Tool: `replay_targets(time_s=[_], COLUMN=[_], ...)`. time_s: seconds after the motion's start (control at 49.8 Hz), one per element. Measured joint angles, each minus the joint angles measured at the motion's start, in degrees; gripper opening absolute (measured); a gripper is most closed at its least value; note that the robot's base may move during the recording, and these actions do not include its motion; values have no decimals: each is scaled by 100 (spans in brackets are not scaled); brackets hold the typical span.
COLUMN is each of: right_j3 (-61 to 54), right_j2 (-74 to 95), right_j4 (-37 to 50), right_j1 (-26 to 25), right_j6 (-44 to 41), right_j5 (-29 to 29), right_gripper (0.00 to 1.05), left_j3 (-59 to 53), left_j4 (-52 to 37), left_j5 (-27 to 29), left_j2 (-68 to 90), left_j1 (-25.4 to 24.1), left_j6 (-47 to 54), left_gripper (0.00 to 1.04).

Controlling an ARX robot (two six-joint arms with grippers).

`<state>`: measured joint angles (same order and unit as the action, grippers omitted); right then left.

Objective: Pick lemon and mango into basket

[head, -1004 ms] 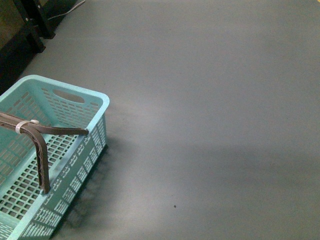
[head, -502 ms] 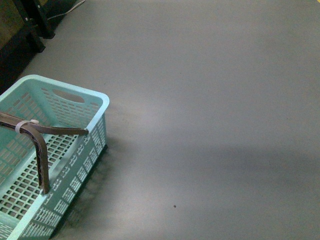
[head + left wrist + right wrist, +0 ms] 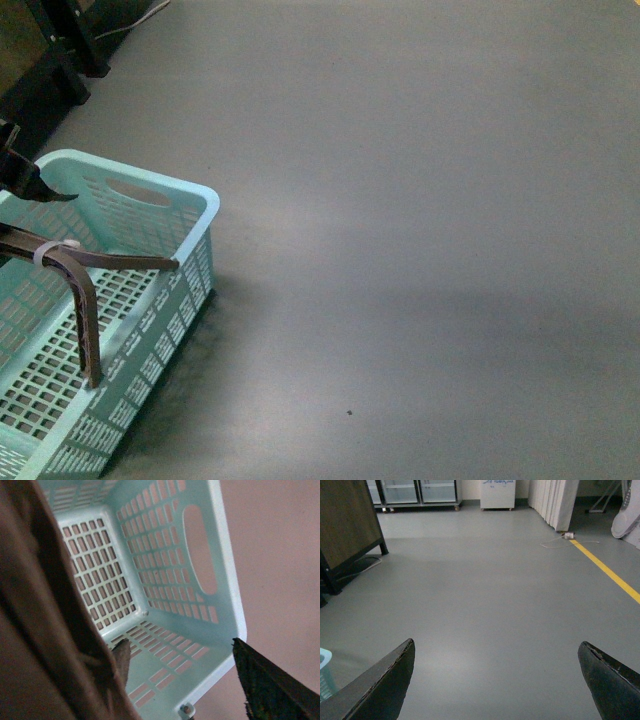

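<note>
Basket (image 3: 190,212) was logged front-left, its visible part empty. Lemon and mango were not found in any view, so both picks were judged undone. Left gripper (image 3: 179,643) was spread wide over the basket with nothing held. Right gripper (image 3: 496,643) was spread wide over the floor (image 3: 485,580).

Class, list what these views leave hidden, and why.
Lemon, mango: in no view.
Basket: front view's left and bottom edges cut it off; in the left wrist view its handle hides part of the inside.
Left hand: front view, only one tip inside the left edge.
</note>
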<state>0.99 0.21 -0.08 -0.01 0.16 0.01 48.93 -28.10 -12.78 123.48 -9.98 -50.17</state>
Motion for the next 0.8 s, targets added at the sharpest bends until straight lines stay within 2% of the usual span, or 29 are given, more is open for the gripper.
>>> replay_targets(time_s=[0.12,0.181,0.522,0.803], right_j3=[0,0,0,0], right_j2=[0,0,0,0], right_j4=[0,0,0,0], right_j1=[0,0,0,0], right_j6=[0,0,0,0], right_j5=[0,0,0,0], right_gripper=[96,96,96,96], left_j3=[2,-146,-1261,-1657], left_j4=[-92,-205,177,1722], left_j5=[24,-46,-98,-413], left_j2=[33,-44,-1655,-4387], left_j1=[35,35,-297,-872], left_j6=[-616,-774,-1423,-1818], left_gripper=[36,29,29,29])
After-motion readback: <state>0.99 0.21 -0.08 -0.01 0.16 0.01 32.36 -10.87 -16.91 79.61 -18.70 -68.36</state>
